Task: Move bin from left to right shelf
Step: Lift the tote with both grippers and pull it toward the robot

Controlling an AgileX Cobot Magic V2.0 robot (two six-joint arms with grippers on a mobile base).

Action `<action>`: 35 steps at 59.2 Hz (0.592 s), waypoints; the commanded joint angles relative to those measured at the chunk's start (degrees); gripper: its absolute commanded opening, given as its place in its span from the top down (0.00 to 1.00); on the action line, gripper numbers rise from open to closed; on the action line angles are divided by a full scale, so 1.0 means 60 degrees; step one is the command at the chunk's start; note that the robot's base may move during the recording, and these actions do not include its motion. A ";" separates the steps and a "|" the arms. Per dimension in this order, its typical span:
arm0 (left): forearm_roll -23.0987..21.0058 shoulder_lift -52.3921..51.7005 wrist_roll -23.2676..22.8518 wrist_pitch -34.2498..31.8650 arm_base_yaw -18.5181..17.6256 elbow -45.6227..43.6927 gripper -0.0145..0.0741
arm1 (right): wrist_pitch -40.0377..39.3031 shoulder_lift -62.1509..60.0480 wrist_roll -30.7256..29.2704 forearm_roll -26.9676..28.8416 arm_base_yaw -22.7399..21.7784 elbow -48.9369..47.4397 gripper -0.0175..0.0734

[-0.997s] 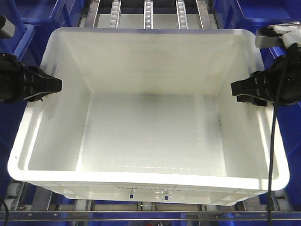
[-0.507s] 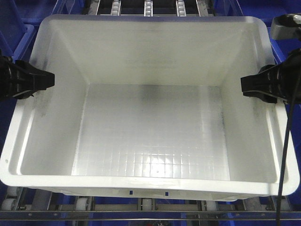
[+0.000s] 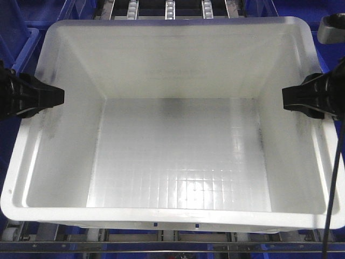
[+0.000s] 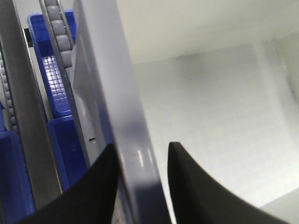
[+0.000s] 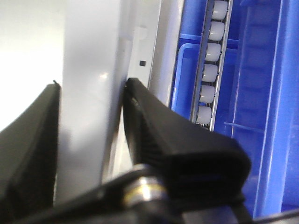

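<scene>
Above grey roller rails point(image 3: 170, 8), my left gripper point(image 3: 58, 96) and right gripper point(image 3: 287, 97) clamp the bin point(image 3: 172, 70) by its rim as it rises closer, apparently lifted for transfer.

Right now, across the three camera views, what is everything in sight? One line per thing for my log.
bin: one, white, empty, fills the centre of the front view.
roller rails: at least three, grey with white rollers, behind and below the bin.
crates: several, dark blue, on both sides of the rails.
cable: one, black, at the right edge.
left gripper: one, black, fingers straddling the bin's left rim.
right gripper: one, black, fingers straddling the bin's right rim.
</scene>
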 commanded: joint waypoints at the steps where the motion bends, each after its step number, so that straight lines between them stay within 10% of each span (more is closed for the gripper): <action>1: -0.0941 -0.0302 0.0391 -0.0210 -0.0112 -0.0465 0.84 | -0.1138 -0.0462 -0.0519 0.0856 0.0071 -0.0427 0.81; 35: -0.0868 -0.0847 0.0134 -0.0135 -0.0112 -0.0465 0.84 | -0.0667 -0.0470 -0.0455 0.0825 0.0071 -0.0427 0.81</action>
